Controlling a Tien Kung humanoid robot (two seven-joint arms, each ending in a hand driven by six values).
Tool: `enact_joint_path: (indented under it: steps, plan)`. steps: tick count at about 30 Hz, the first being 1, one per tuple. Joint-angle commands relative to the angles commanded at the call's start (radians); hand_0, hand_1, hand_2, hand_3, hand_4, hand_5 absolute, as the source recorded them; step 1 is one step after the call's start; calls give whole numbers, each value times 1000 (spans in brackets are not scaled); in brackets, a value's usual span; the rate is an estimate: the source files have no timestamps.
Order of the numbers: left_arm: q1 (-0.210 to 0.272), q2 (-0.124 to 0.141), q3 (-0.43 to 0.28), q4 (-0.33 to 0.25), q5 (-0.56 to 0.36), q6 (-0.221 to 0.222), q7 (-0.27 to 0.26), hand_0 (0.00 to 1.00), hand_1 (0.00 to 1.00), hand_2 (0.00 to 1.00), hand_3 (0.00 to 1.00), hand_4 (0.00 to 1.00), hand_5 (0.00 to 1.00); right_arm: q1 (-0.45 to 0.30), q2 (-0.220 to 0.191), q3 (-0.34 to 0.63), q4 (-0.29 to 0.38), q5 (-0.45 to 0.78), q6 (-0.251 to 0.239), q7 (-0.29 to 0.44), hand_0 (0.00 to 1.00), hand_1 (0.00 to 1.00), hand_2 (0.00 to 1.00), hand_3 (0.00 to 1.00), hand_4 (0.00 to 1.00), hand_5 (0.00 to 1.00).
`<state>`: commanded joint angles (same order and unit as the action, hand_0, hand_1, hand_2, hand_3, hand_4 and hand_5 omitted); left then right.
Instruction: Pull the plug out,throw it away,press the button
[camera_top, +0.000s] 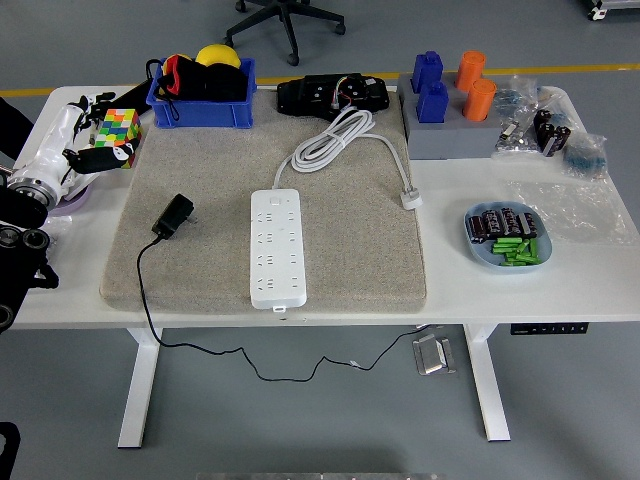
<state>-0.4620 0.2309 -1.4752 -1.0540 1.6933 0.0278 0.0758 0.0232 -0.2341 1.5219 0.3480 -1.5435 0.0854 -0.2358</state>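
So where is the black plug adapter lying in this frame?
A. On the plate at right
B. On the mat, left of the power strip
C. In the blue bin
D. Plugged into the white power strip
B: the black plug adapter lies loose on the mat, left of the white power strip, not touching it.

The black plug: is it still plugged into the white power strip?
No. The black plug lies loose on the grey mat, apart from the white power strip and to its left.

I see the black plug (173, 217) lying on the mat (350, 250), left of the white power strip (277, 248).
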Motion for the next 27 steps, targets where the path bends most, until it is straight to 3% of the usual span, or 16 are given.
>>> enact_joint_path:
  steps: [27]
  plan:
    - [56,-6,-88,-59,8,15,-21,972,997,970,938,796,258,1,-11,-20,0,4,0,1,767,729,724,713,883,658]
